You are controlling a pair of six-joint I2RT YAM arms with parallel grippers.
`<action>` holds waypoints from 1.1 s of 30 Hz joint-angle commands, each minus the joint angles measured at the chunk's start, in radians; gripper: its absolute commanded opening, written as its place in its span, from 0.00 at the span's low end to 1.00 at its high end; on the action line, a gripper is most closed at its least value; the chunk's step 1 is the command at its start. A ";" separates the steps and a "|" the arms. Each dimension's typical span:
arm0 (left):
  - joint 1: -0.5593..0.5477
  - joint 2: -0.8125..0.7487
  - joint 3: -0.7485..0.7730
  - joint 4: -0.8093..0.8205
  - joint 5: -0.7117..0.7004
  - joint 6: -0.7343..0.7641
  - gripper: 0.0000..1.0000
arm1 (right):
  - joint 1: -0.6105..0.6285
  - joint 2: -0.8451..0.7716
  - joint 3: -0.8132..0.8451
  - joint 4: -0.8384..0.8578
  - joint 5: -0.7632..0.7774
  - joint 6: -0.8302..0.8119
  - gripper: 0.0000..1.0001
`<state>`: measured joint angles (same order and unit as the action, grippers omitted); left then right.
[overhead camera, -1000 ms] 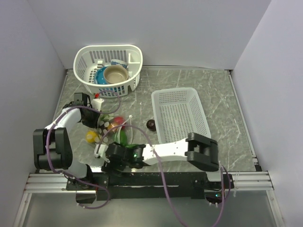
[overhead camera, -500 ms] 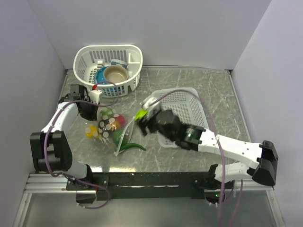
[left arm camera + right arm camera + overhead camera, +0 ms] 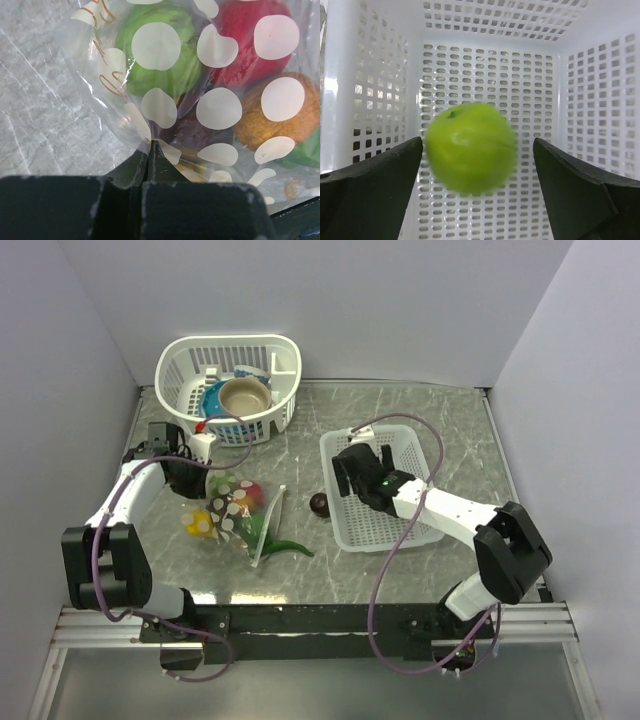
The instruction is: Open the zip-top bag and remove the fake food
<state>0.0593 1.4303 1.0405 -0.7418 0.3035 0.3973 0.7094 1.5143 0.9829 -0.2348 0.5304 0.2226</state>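
The zip-top bag (image 3: 236, 506), clear with white dots, lies left of centre with its zip strip (image 3: 268, 526) facing right. My left gripper (image 3: 192, 480) is shut on the bag's far-left edge (image 3: 150, 145). Through the plastic I see green (image 3: 160, 55), red (image 3: 250, 45), orange (image 3: 270, 120) and maroon (image 3: 192, 132) pieces. My right gripper (image 3: 353, 470) is open over the white mesh tray (image 3: 415, 455). A lime-green fruit (image 3: 471, 147), blurred, sits loose between its spread fingers (image 3: 375, 185), above the tray floor (image 3: 490, 75). It is hidden in the top view.
A dark maroon piece (image 3: 320, 504) lies on the table left of the tray. A yellow piece (image 3: 194, 525) sits at the bag's left and a green piece (image 3: 288, 548) at its mouth. A white basket (image 3: 180, 390) with bowls stands at the back left.
My right arm swung from the bag's mouth to above the mesh tray with the lime-green fruit, and its jaws have opened. My left gripper kept hold of the bag.
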 commanded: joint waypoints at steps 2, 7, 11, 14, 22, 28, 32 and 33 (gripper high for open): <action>-0.004 0.015 -0.008 0.039 -0.023 0.000 0.01 | 0.061 -0.054 0.146 -0.021 0.101 -0.023 1.00; -0.004 0.022 -0.007 0.044 -0.018 0.000 0.01 | 0.192 -0.033 0.270 -0.073 0.084 -0.045 1.00; -0.004 0.025 -0.013 0.055 -0.033 0.008 0.01 | 0.416 -0.040 0.183 0.021 -0.133 -0.207 1.00; -0.004 0.033 -0.014 0.064 -0.044 0.011 0.01 | 0.453 -0.046 0.093 0.078 -0.401 -0.296 0.96; -0.003 0.048 0.007 0.062 -0.043 0.011 0.01 | 0.446 0.133 0.048 0.140 -0.504 -0.305 0.82; -0.004 0.038 -0.005 0.059 -0.041 0.020 0.01 | 0.409 0.210 0.059 0.221 -0.547 -0.295 0.80; -0.004 0.033 -0.013 0.058 -0.041 0.028 0.01 | 0.401 0.264 0.069 0.232 -0.541 -0.296 0.75; -0.004 0.030 -0.014 0.058 -0.038 0.028 0.01 | 0.401 0.279 0.069 0.232 -0.541 -0.296 0.73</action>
<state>0.0593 1.4845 1.0321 -0.6968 0.2638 0.4057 1.1198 1.7531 1.0286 -0.0574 0.0059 -0.0662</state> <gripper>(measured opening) 0.018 0.756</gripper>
